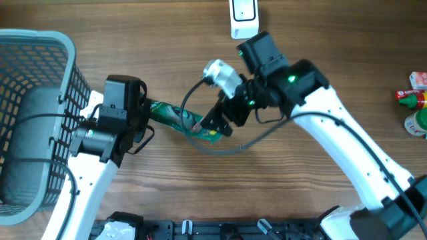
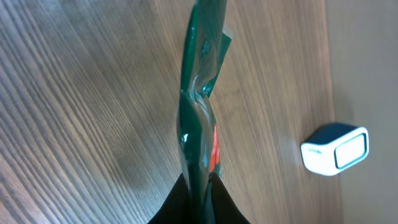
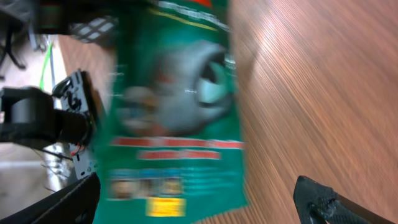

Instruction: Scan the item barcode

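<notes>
Left end effector (image 2: 198,190) pinches the green packet (image 2: 198,124), presumably for the scanner (image 1: 243,17) at 12 o'clock; right end effector (image 1: 219,123) stands wide, empty.

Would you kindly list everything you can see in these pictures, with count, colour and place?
packet: one, green with printing, at the table's centre, between the two grippers
scanner: one, white, at the table's top edge
basket: one, grey, at the left edge of the table
small groceries: about three, red, white and green, at the right edge, partly cut off
table: one, brown wood, under everything
left gripper: one, black, shut on one end of the packet
right gripper: one, black, open, a finger on either side of the packet's other end
</notes>
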Robot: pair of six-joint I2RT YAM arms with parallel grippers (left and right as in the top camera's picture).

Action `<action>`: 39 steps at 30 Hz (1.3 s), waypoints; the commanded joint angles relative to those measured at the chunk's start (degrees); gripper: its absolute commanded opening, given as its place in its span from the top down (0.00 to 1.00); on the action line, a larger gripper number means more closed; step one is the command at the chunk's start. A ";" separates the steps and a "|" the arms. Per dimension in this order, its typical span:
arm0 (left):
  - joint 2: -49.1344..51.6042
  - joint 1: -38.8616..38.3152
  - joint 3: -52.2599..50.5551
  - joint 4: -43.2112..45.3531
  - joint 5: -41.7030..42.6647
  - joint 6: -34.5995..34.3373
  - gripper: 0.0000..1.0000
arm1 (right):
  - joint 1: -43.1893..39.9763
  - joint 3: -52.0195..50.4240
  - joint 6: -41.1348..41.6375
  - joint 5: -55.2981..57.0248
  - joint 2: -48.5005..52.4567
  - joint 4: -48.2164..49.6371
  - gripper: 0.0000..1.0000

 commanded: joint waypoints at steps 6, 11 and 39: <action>2.99 0.28 0.07 2.38 -2.34 -4.13 0.96 | 8.44 0.20 -3.15 16.26 -4.26 1.38 0.00; 2.99 0.28 0.07 3.28 -0.42 -4.11 0.96 | 12.09 -1.14 -3.17 20.50 -3.67 5.92 0.00; -7.13 0.28 0.07 1.22 2.99 -3.85 0.71 | 13.66 -1.09 3.56 31.30 6.12 14.01 0.96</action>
